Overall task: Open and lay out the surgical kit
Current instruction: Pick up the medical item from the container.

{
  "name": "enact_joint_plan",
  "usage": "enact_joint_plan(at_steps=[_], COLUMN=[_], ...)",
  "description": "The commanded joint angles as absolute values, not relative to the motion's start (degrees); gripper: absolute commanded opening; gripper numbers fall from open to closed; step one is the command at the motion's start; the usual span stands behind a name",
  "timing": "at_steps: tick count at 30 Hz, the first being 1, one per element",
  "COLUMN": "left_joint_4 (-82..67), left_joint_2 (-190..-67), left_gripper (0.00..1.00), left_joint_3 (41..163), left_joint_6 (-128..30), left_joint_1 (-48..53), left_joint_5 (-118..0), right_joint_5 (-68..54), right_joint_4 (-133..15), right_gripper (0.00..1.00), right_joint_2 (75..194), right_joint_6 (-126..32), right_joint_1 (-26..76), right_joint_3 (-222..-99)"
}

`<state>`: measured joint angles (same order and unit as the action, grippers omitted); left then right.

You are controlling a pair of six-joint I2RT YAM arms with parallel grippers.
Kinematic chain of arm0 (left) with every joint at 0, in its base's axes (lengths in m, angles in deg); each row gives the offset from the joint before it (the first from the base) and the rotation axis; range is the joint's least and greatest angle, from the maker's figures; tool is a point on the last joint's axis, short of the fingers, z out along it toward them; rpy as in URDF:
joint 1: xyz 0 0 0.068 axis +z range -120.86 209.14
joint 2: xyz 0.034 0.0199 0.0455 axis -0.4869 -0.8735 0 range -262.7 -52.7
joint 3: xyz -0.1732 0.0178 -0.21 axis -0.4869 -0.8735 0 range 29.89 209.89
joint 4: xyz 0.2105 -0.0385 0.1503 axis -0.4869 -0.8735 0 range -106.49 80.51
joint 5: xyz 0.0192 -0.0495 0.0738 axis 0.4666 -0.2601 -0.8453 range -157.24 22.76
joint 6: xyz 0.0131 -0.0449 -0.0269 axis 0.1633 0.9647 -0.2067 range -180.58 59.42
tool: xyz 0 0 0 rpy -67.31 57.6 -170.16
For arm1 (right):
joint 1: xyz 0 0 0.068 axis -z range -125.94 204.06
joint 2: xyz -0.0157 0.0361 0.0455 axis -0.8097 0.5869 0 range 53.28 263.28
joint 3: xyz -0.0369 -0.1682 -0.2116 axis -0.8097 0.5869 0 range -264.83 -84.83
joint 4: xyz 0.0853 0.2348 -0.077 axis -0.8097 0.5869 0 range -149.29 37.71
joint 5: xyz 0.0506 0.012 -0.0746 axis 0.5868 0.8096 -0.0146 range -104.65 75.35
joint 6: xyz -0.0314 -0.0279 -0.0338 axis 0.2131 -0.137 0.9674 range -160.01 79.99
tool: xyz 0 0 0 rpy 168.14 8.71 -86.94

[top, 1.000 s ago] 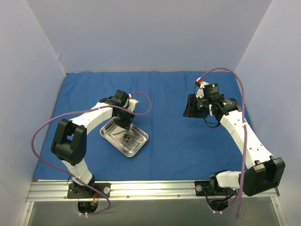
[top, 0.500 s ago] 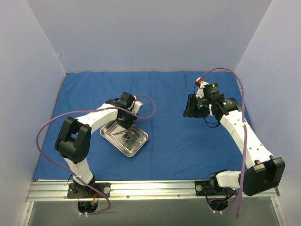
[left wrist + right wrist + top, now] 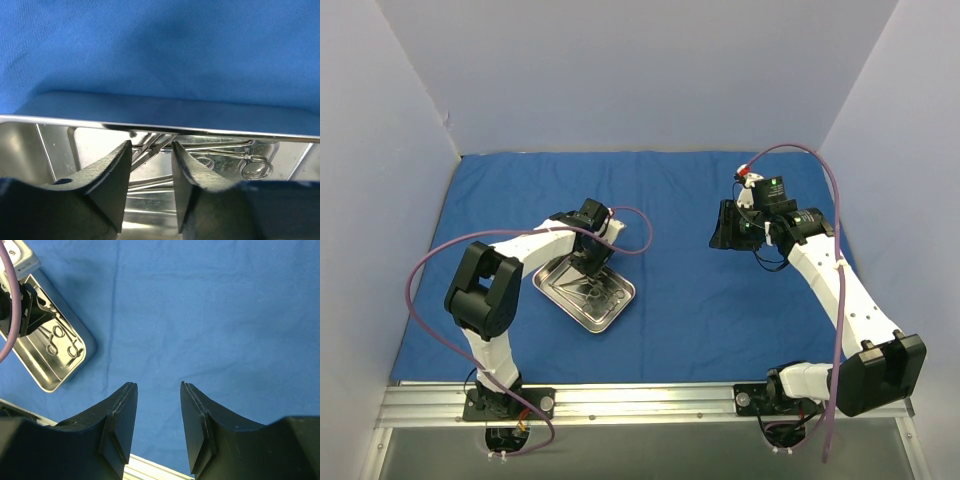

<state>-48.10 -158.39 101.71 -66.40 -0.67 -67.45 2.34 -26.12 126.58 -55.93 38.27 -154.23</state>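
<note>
The blue cloth wrap (image 3: pixel 670 190) lies spread flat over the table. The steel tray (image 3: pixel 612 310) sits on it at left centre with thin scissor-like instruments (image 3: pixel 590 296) inside. My left gripper (image 3: pixel 589 270) is open and reaches down into the tray's far end. In the left wrist view its fingers (image 3: pixel 112 170) stand inside the tray rim (image 3: pixel 225 134), with instrument shafts (image 3: pixel 155 144) between them and ring handles (image 3: pixel 256 168) to the right. I cannot tell if they touch. My right gripper (image 3: pixel 728 226) is open and empty above the cloth at right (image 3: pixel 157 386). The right wrist view shows the tray (image 3: pixel 47 371).
Pale walls enclose the table at the back and both sides. A metal rail (image 3: pixel 640 400) runs along the near edge and shows in the right wrist view (image 3: pixel 150 474). A purple cable (image 3: pixel 630 225) loops beside the left wrist.
The left arm's elbow has swung to the right and its wrist has shifted slightly right over the tray. The right arm has not moved.
</note>
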Motion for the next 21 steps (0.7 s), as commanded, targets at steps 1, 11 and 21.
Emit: enact_joint_plan(at_steps=[1, 11, 21], left_joint_4=[-45.7, -46.4, -59.3], left_joint_2=[-159.5, -158.3, -145.1], left_gripper=[0.44, 0.10, 0.02], left_joint_3=[103.2, 103.2, 116.3], left_joint_6=[-67.3, -65.6, -53.9], left_joint_1=[-0.7, -0.7, 0.0], left_joint_5=[-67.2, -68.7, -73.8], right_joint_5=[2.7, 3.0, 8.1], right_joint_4=[-26.2, -26.6, -28.9], right_gripper=[0.40, 0.40, 0.41], right_joint_2=[126.0, 126.6, 130.5], right_joint_6=[-55.0, -55.2, -56.0], right_joint_1=[38.5, 38.5, 38.4], right_joint_3=[-154.2, -155.0, -158.7])
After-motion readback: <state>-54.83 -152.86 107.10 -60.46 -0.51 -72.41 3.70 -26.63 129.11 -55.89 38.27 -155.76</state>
